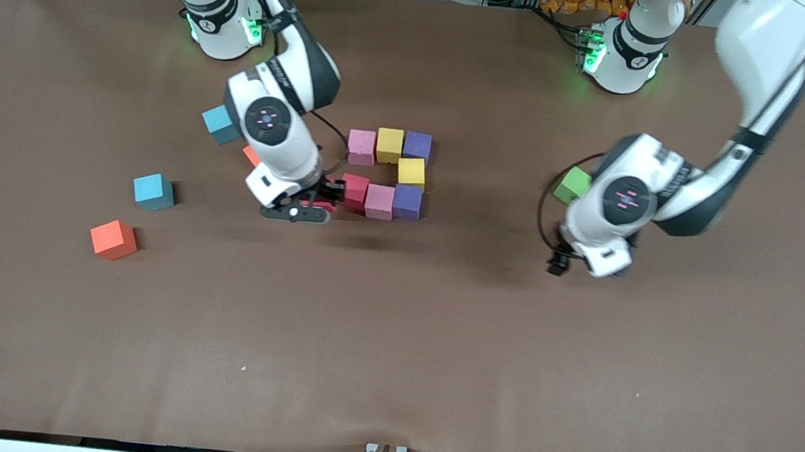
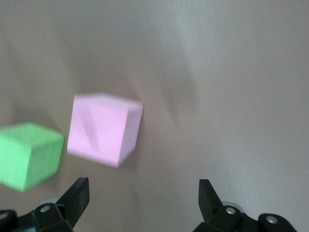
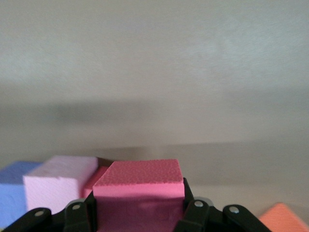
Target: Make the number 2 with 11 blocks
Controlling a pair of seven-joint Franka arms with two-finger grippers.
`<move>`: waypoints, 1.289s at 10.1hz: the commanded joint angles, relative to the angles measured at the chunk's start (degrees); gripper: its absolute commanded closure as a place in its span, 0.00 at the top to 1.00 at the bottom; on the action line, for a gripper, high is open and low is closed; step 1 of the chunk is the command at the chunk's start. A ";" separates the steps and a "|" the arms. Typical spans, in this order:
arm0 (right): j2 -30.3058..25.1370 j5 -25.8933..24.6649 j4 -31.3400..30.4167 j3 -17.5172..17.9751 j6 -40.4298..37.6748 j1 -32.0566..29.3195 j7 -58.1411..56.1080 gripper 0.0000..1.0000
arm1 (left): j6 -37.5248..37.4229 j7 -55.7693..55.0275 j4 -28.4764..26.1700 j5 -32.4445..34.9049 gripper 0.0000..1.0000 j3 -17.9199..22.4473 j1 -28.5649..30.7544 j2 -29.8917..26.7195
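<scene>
**Front view: right gripper pinching a red block at the figure's open end, left gripper spread over pink/green**

- Right gripper: jaws pinching red block, raised at 9 o'clock of the second red block, just beside it. It's not seated on the table.
- Laid row, running from the second red block toward 3 o'clock: pink block, then purple block, all touching.
- Yellow block sits at 12 o'clock of that purple one.
- Top row at 12 o'clock of that, from the left arm's end: second purple block, second yellow block, second pink block.
- Orange block is loose, well apart at 8 o'clock of the figure.
- Two light-blue cubes are also loose: one at 1 o'clock of the orange block, the other partly under the right arm.
- Left gripper: jaws spread, nothing between them, over the table toward the left arm's end.
- Left wrist view shows the third pink block just beside the green block, not touching.
- Green block is at 3 o'clock of the figure, well apart, half covered by the left arm.
</scene>
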 commanded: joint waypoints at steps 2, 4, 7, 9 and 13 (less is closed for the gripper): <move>5.75 0.03 1.98 -0.45 7.74 2.12 9.07 0.28 | 0.65 7.88 -2.87 0.93 1.00 -1.12 6.25 -2.59; 6.37 0.03 2.16 -0.36 8.29 2.22 9.79 0.28 | 0.39 12.53 -1.91 1.02 1.00 -1.03 7.84 -2.59; 6.55 -0.05 2.16 -0.36 8.20 2.31 9.88 0.28 | -4.25 23.51 1.25 1.81 1.00 -0.94 8.64 -2.68; 6.99 -0.14 2.25 -0.45 8.55 3.09 9.79 0.29 | -4.45 28.01 2.58 2.69 1.00 -0.94 8.64 -2.33; 9.27 -1.28 2.16 -0.45 10.31 3.80 9.61 0.30 | -4.45 32.76 5.04 2.78 1.00 -0.68 8.73 -1.98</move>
